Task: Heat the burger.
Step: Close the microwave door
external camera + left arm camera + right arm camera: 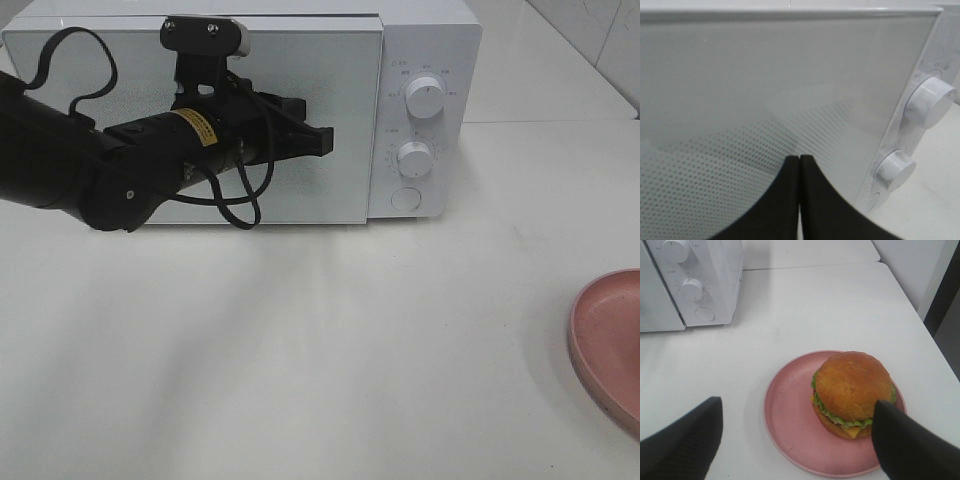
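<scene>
1. A white tabletop point(300, 350) carries a white microwave point(240, 110) at its back edge, the door closed and two dials and a round button down the panel on the side nearer the plate.
2. The left arm reaches across the microwave door, its left gripper point(325, 141) with jaws pressed together and holding nothing; the wrist view shows the fingertips point(790, 172) close to the dotted door glass, and contact cannot be told.
3. A pink plate point(790, 415) sits at the tabletop's right edge, well apart from the microwave.
4. The burger point(852, 392) stands on that plate, toward its far-right side, bun on top, lettuce and cheese showing at the edge.
5. The right gripper point(795, 430) hangs above the plate with jaws spread wide, empty, one finger point(905, 440) overlapping the burger's side in the wrist view; touch cannot be told.
6. The burger looks light and soft, a loose stack likely to slide or crush under a hard pinch; judged safest is a gentle hold across the bun's widest sides, or lifting by the plate's rim.
</scene>
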Robot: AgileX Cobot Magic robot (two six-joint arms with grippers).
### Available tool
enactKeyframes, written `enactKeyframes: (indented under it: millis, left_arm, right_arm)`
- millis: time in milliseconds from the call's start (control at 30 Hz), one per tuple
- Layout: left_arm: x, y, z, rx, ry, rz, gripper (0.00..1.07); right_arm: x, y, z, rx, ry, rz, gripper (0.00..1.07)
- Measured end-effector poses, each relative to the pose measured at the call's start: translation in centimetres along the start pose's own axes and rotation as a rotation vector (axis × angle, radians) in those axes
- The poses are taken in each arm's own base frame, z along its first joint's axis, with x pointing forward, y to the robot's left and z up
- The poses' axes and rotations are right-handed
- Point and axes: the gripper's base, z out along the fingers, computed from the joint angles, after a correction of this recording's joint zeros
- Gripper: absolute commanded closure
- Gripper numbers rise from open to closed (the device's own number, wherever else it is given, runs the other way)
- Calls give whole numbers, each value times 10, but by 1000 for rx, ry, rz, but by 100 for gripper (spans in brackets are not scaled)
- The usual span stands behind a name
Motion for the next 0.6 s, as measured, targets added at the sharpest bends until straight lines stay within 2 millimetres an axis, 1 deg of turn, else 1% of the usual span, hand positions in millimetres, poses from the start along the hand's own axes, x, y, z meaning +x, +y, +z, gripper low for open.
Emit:
enactKeyframes:
  millis: [67,133,167,200,300,500,567,600]
  left_arm:
    - [0,-1,2,6,0,7,107]
    - [2,-3,8,17,3,21,107]
    - [2,-3,8,17,3,21,107]
    - [0,-2,13,15,-9,21,107]
    - [2,-3,17,26,-6,36,107]
    - [0,-4,17,42,25,67,107]
    - [-6,-6,14,41,91,87,107]
    - [-6,-6,14,41,91,87,107]
  right_arm:
    - [0,0,0,0,0,0,31]
    - [0,0,0,0,0,0,31]
    - [0,0,0,0,0,0,31]
    - [0,0,0,0,0,0,31]
    - [0,0,0,0,0,0,31]
    - [0,0,0,0,0,0,31]
    - [0,0,0,0,0,0,31]
    - [0,0,0,0,0,0,31]
